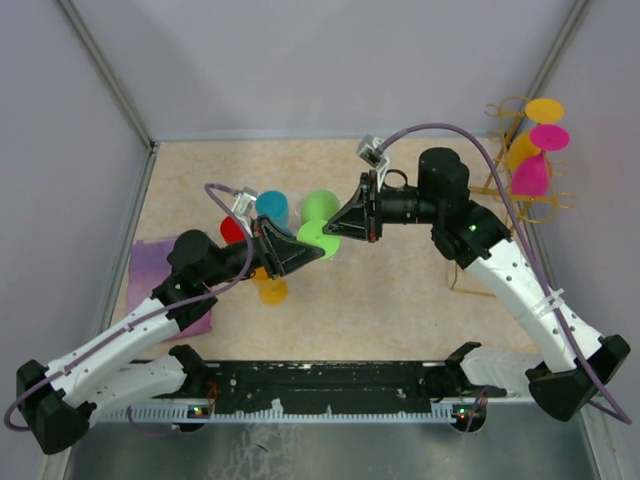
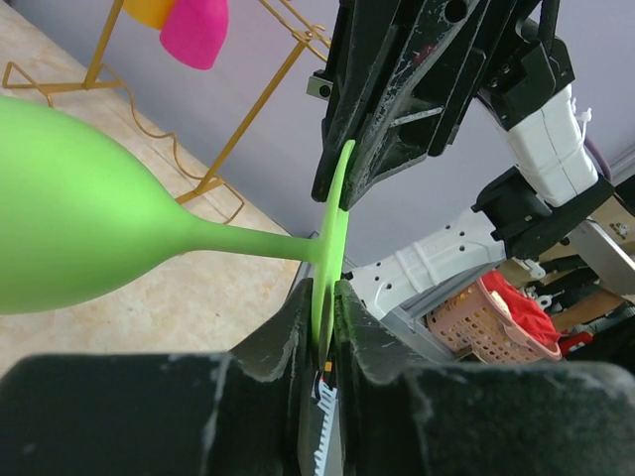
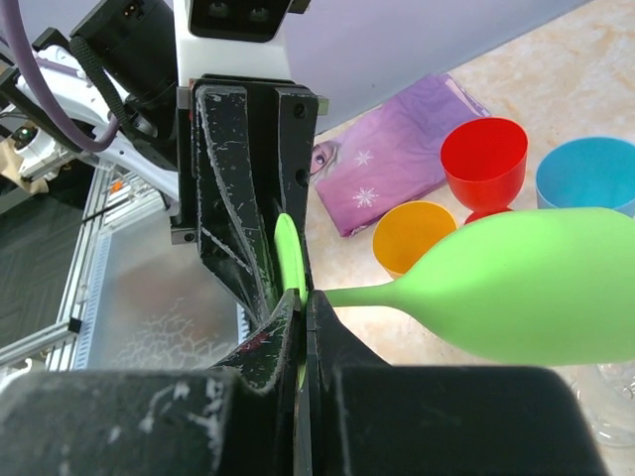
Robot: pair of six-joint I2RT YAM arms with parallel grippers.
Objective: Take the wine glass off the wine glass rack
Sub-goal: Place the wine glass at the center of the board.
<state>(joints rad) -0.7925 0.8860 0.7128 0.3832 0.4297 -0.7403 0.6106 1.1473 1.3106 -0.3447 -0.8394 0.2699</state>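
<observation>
Glass (image 1: 320, 205), the green one, is off the rack (image 2: 256, 117) and hangs on its side in the air over the middle of the surface (image 1: 400, 290), stem slanting with the bowl lower than the foot, with both hands meeting at its foot. The right hand (image 3: 300, 317) is clamped tight on the rim of the foot. The left hand (image 2: 319, 327) has its fingers close on either side of the opposite rim, but whether they press on it or stand just clear I cannot tell. It looks like a handover between the arms. A red (image 3: 483, 159), a blue (image 3: 590, 174) and an orange glass (image 3: 422, 233) stand upright toward the left edge, beside a purple cloth (image 3: 397, 149). Pink (image 2: 195, 30) and yellow glasses hang on the rack at the far right corner. For this glass the lifting-off seems done, and what is left is probably to set it down with the others.
</observation>
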